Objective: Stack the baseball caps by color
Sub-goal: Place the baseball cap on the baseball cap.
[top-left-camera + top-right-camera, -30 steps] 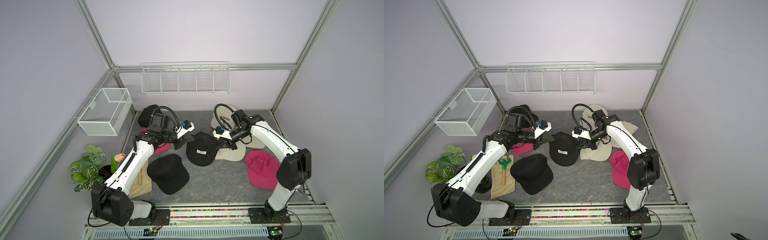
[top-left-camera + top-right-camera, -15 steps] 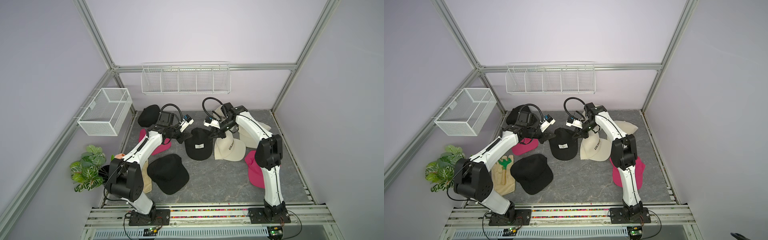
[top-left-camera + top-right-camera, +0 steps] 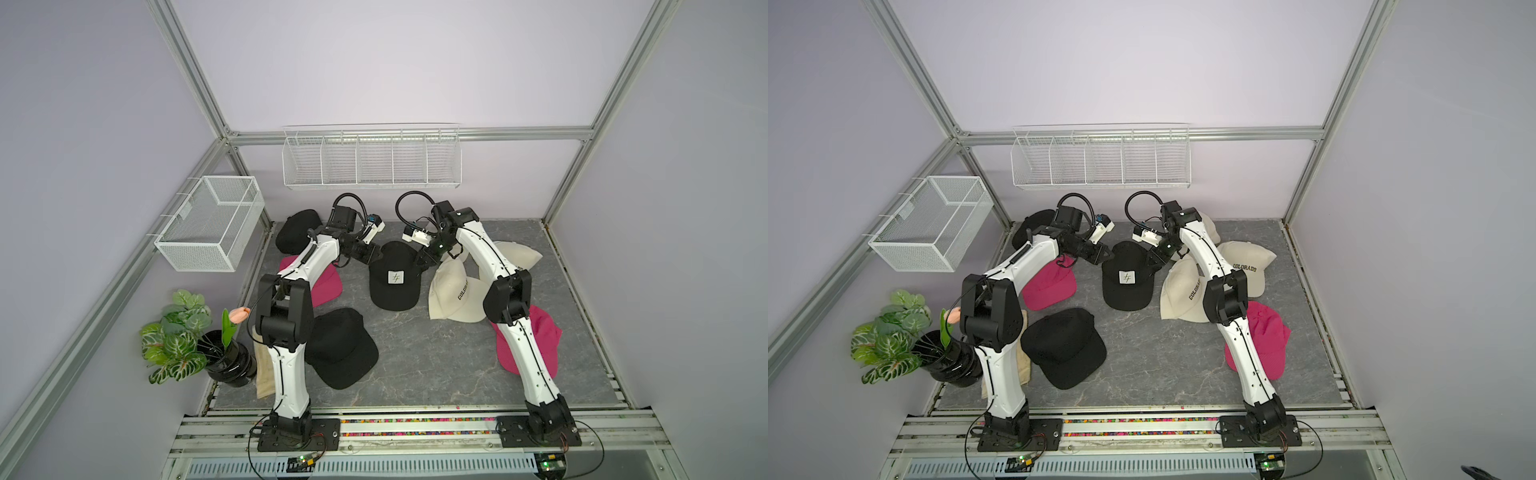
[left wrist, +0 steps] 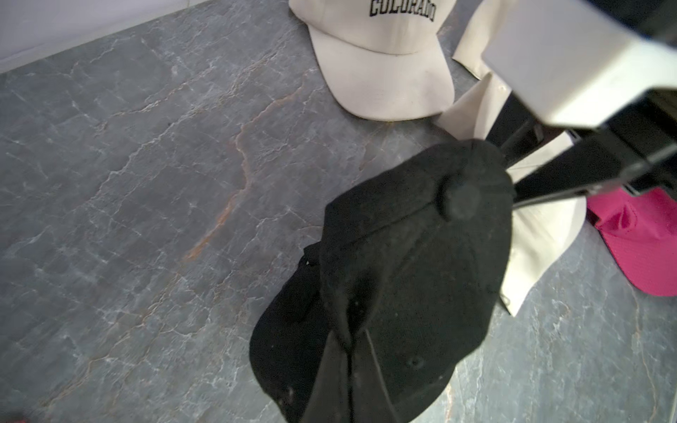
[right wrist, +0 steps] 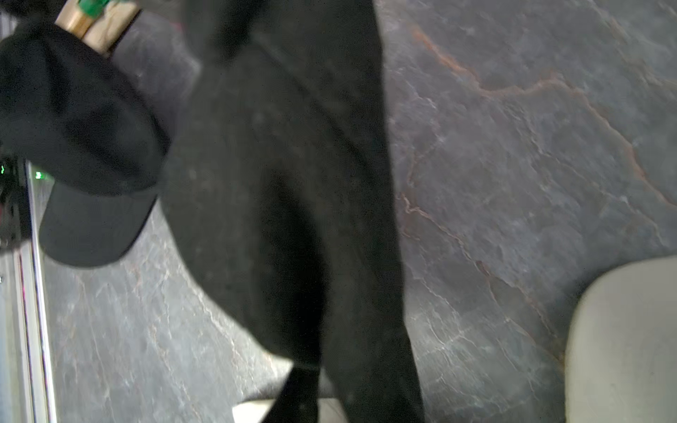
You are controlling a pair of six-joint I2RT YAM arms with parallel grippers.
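Between the two arms, just above the grey surface (image 3: pixel 415 365), hangs the black cap with the white square patch (image 3: pixel 394 279), brim toward the front rail. On one side of its crown the left tool (image 3: pixel 371 254) is clamped tight on a fold of black cloth, which the left wrist view shows plainly. At the opposite edge the right tool (image 3: pixel 420 261) has its jaws partly parted; whether they bite any cloth I cannot tell. The likely step is setting this cap down here between the arms, with both tools letting go. To do it well, the cap should rest on the surface first. Then both tools should open and back clear without snagging the cloth.
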